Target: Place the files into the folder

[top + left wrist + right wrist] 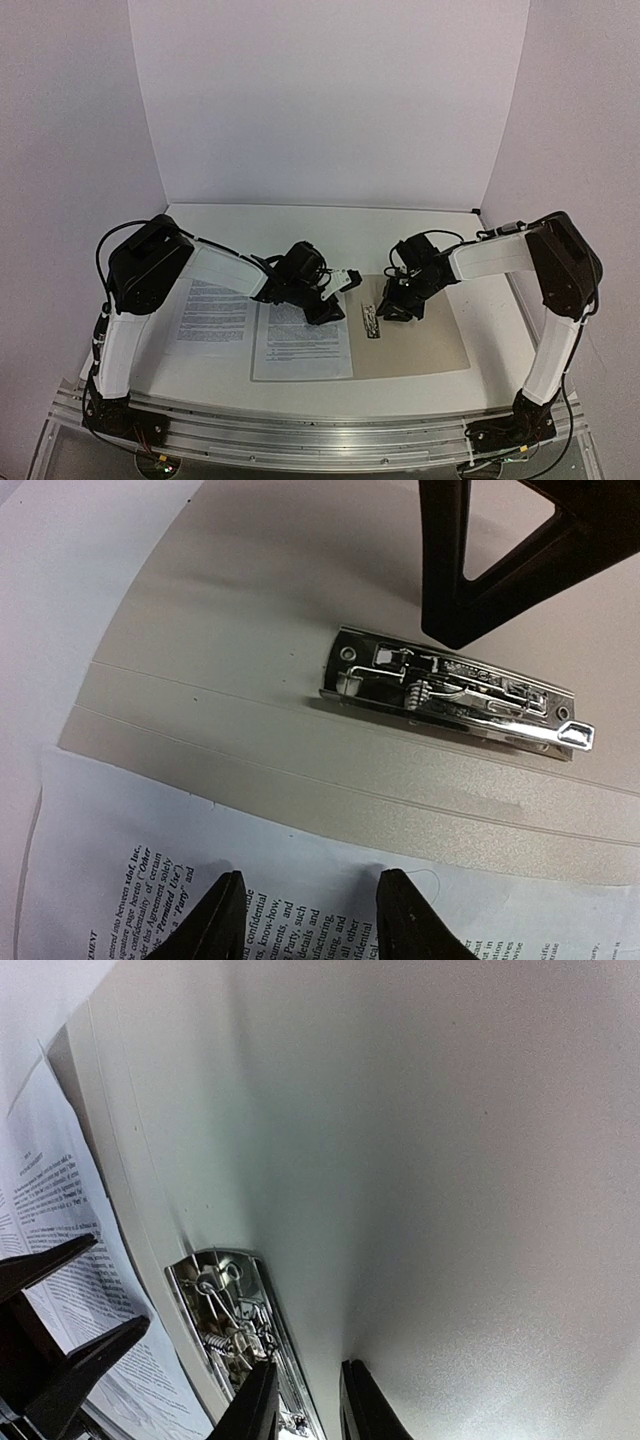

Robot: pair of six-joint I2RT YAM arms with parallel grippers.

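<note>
Since both wrist views show their own fingertips only near the bottom edge, contact is hard to call on either claw.

Left claw (pixel 312 920): jaws well apart. Its fingers (pixel 215 925) are over the right side of the sheet (pixel 300 345), just left of the clip (pixel 455 695). The sheet lies flat in the gap and nothing looks pinched. Can't tell whether the tips press on the paper.

Right claw (pixel 305 1405): only a narrow gap between its fingers (pixel 365 1410), which come down right at the clip. One finger overlaps the clip's rail in the right wrist view. Can't tell if it's pinching the clip, touching it, or hanging just above.

In the top view both claws are dark lumps crowding the clip. They hide the sheet's top edge and part of the creases beside the clip. The print is too small to read from above, and the wrist views show only fragments of it.

The folder (pixel 420 345) lies open and flat on the tabletop (pixel 300 225), with the clip on its inner face just right of the creases. The sheet covers the half left of the clip. The half right of the clip is bare.

The other sheet (pixel 210 318) is farther left of the clip, off the folder and on the tabletop. Its top edge runs under the left arm.
</note>
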